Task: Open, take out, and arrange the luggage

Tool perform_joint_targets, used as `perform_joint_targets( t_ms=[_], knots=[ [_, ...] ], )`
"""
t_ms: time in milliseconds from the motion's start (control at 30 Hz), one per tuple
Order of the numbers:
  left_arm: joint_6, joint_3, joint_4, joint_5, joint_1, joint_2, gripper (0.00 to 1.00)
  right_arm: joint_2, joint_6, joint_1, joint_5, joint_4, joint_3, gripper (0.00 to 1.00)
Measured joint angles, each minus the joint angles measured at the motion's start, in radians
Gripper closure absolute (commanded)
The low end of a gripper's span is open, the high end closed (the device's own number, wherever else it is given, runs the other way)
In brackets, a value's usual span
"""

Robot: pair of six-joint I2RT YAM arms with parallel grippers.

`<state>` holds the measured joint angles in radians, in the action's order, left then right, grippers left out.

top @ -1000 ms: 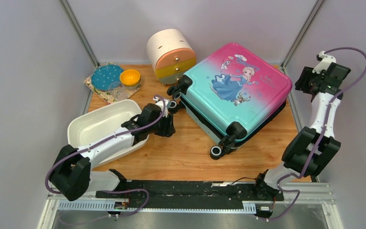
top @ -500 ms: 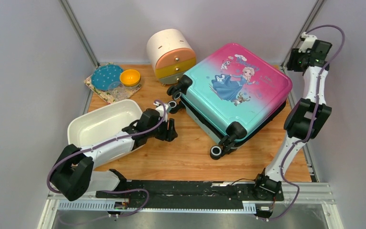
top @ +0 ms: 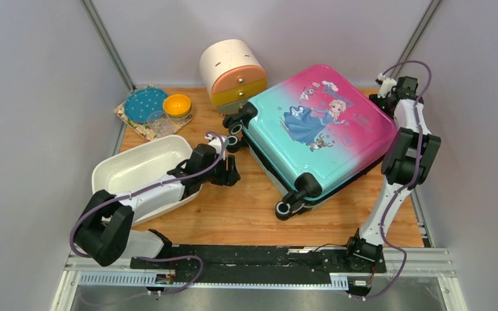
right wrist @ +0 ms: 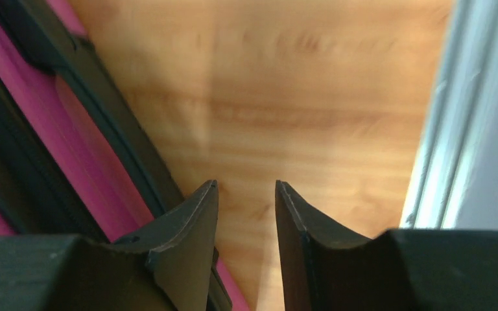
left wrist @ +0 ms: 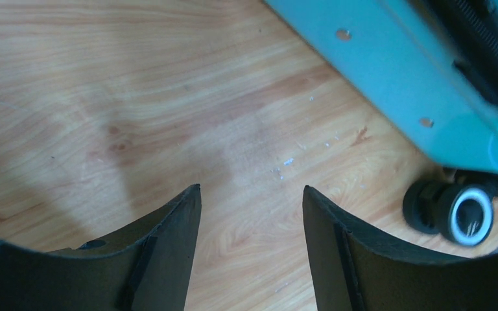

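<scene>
The luggage (top: 314,133), a pink-to-teal hard-shell suitcase with a princess print, lies flat with its lid up on the wooden table, black wheels (top: 284,208) toward me. My left gripper (top: 232,171) is open and empty, low over the wood just left of the teal wheel end. In the left wrist view, my left gripper (left wrist: 251,189) has bare wood between its fingers, with the teal shell (left wrist: 395,71) and a wheel (left wrist: 468,211) to the right. My right gripper (top: 388,91) is at the pink far right corner. In the right wrist view it (right wrist: 246,183) is open and empty beside the pink shell (right wrist: 71,123).
A round cream drawer cabinet (top: 232,74) stands behind the suitcase. A white basin (top: 136,170) lies under my left arm. A teal plate (top: 144,103), an orange bowl (top: 177,105) and a clear glass (top: 157,120) sit on a mat at the back left. A metal frame rail (right wrist: 428,162) runs close to the right gripper.
My right arm has swung down from high at the right to the suitcase's pink far corner. The suitcase has shifted left and toward me. My left gripper has barely moved.
</scene>
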<state>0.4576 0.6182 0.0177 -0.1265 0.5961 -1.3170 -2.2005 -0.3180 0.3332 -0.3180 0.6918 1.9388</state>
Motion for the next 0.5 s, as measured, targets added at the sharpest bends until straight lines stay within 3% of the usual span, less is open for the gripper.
perform_joint_targets(
  t_ms=[167, 333, 500],
  knots=[
    [-0.016, 0.041, 0.029, -0.005, -0.008, -0.024, 0.35, 0.163, -0.054, 0.011, -0.056, 0.024, -0.327, 0.59],
    [-0.062, 0.122, 0.011, -0.036, -0.002, -0.088, 0.36, 0.402, -0.113, 0.024, -0.074, 0.150, -0.605, 0.58],
    [-0.078, 0.166, -0.007, -0.011, 0.029, -0.199, 0.38, 0.557, -0.133, 0.109, -0.073, 0.209, -0.682, 0.56]
  ],
)
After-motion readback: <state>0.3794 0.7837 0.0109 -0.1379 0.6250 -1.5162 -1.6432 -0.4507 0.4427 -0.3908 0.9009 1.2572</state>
